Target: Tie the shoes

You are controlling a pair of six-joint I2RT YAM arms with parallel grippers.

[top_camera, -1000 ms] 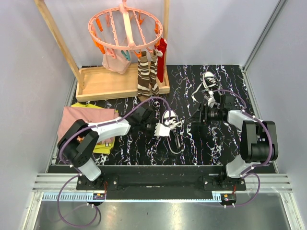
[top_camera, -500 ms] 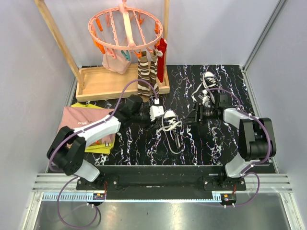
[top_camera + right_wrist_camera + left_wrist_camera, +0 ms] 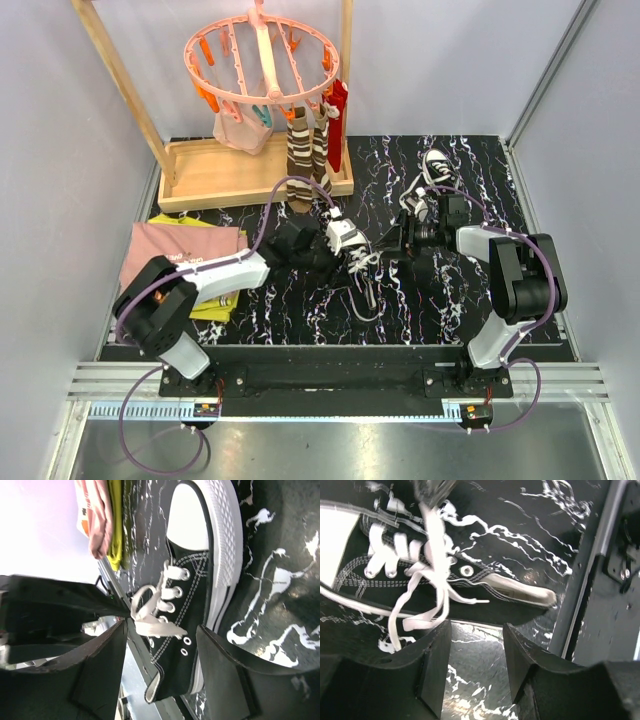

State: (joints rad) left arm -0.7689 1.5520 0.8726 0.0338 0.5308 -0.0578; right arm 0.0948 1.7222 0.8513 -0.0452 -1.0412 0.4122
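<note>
One black sneaker (image 3: 358,266) with white laces (image 3: 368,298) lies mid-table between my grippers. It also shows in the left wrist view (image 3: 470,577) and the right wrist view (image 3: 200,580). My left gripper (image 3: 345,243) is open and empty just left of its middle; in the left wrist view my left gripper (image 3: 477,632) stands over bare table beside the shoe's side. My right gripper (image 3: 397,241) is open just right of the shoe, and in the right wrist view my right gripper (image 3: 162,627) frames a lace loop (image 3: 145,607) without closing on it. The second sneaker (image 3: 435,166) lies at the back right.
A wooden drying stand (image 3: 250,170) with a pink peg hanger (image 3: 262,60) and brown striped socks (image 3: 305,160) stands at the back left. Folded pink and yellow cloths (image 3: 185,255) lie at the left. The table's front rail (image 3: 592,565) runs close by the shoe.
My left gripper swung up and away from the shoe, then back right to beside its middle. My right gripper has crept left towards the shoe. The shoe's laces shifted slightly.
</note>
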